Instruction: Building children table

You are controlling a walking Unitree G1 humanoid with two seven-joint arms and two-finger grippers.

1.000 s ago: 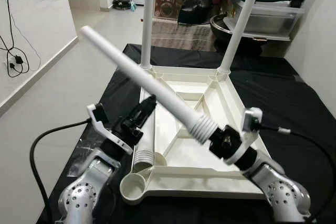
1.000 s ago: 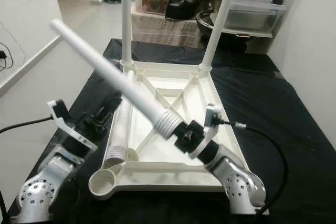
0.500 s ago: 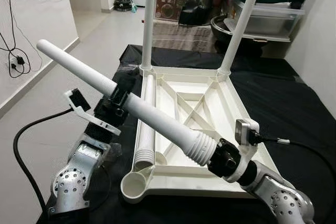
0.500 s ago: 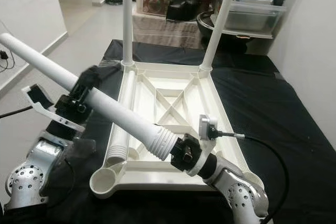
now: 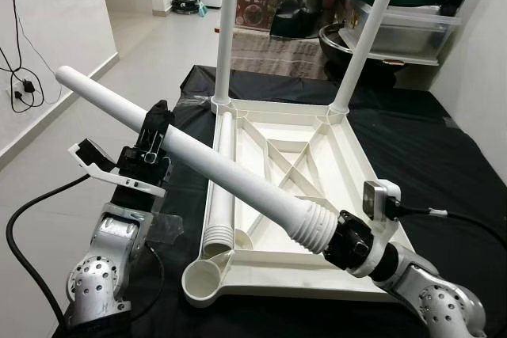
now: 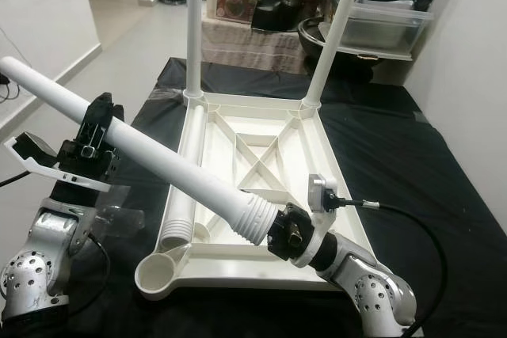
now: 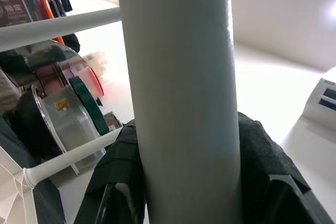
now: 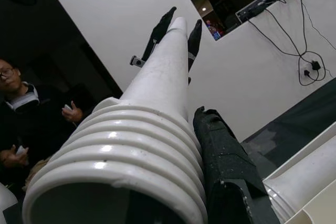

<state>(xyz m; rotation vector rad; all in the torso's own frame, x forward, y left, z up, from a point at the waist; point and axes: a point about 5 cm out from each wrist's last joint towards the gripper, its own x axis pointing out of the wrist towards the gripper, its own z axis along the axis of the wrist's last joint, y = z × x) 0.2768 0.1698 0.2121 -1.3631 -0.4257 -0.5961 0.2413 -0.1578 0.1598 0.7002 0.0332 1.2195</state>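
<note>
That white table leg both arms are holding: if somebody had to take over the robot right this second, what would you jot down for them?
Right gripper: shut on the threaded end of the loose table leg.
Left gripper: shut on the same leg, further up its smooth shaft.
The leg hangs slanted above the upturned white tabletop, which lies on a black cloth.
Done: two legs stand screwed into the far corners.
Left: this leg still needs a socket; the near corner socket is open. A fourth leg lies inside the tabletop's left edge.
</note>
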